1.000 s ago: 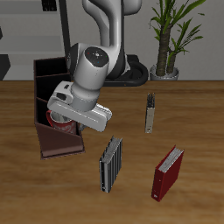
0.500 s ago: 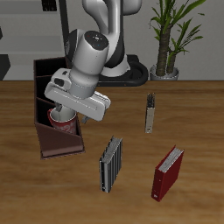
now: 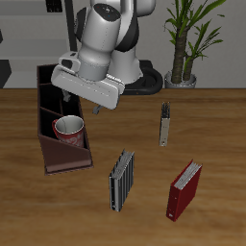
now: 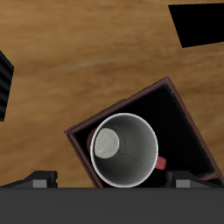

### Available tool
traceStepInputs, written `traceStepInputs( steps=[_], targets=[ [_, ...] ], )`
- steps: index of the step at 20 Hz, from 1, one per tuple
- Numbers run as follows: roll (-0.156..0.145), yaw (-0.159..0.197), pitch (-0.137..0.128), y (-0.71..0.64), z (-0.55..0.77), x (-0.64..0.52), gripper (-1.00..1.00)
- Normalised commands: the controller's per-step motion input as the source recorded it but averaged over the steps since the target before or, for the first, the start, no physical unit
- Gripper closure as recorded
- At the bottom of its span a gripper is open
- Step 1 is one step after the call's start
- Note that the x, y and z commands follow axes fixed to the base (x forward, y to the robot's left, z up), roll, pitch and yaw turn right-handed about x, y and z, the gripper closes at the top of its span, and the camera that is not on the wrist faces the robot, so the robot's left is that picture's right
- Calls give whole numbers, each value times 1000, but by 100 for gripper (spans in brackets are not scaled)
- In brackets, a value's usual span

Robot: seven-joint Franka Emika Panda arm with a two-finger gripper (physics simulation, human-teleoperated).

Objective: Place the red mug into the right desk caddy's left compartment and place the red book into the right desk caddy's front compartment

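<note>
The red mug (image 3: 67,130) stands upright inside a squarish section of the right desk caddy (image 3: 47,88), a long dark maroon box. My gripper (image 3: 81,105) hangs open well above the mug with nothing between its fingers. The wrist view looks straight down into the mug (image 4: 127,149), showing its grey inside, with the caddy's walls (image 4: 178,98) around it and my fingertips (image 4: 39,180) wide apart on either side. The red book (image 3: 184,189) stands on the table near the front edge, far from the caddy and the gripper.
A grey striped book (image 3: 121,180) stands between the caddy and the red book. A small slim light grey book (image 3: 166,124) stands farther back. A potted plant (image 3: 183,48) sits behind the table. The caddy's sloped lower end (image 3: 67,159) faces the front.
The gripper has let go of the mug and risen straight up. The mug stays in the caddy section.
</note>
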Motion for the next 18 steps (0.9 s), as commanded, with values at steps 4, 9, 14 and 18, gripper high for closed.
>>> traceStepInputs(
  steps=[4,9,14,18],
  targets=[
    [28,42,-32,86,143,-153,-100],
    [64,59,1,259,337,-442,-100],
    [48,43,-18,147,231,-255,-100],
    [20,49,23,129,217,-124,-100]
  ],
)
